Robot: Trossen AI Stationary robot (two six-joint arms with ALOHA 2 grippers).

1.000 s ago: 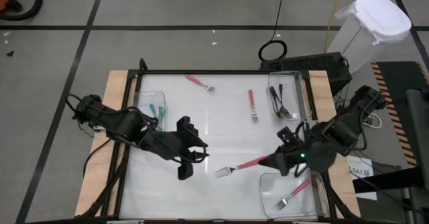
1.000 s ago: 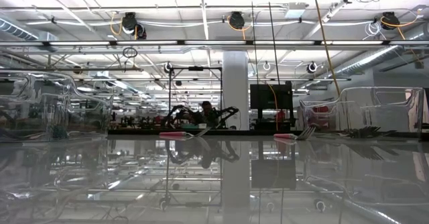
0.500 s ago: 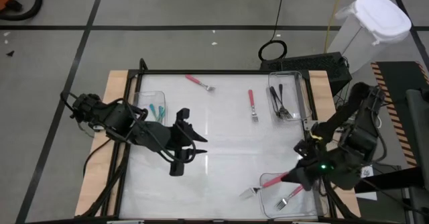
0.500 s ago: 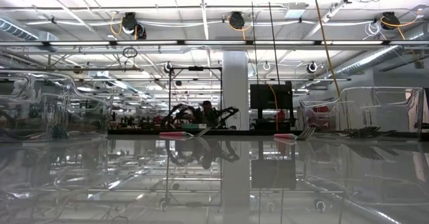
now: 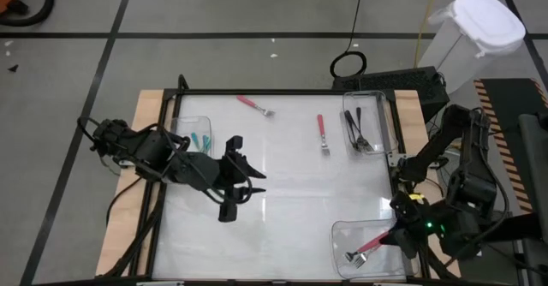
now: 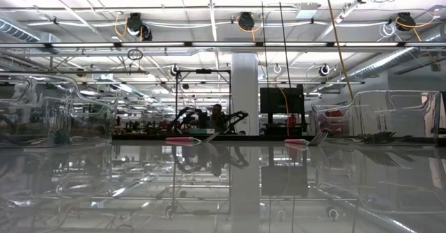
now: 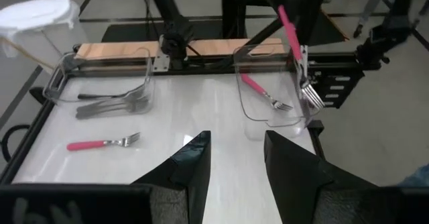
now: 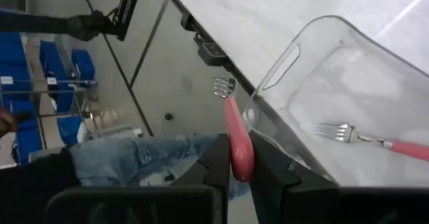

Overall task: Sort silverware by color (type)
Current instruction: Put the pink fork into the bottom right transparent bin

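left tool (image 5: 242,186) hangs mid-table, fingers parted; right tool (image 5: 396,235) (near corner) clamped shut.

Teal forks (image 5: 200,140) behind left arm

The white table (image 5: 282,192) carries two pink forks (image 5: 323,134) and three clear bins (image 5: 338,235).
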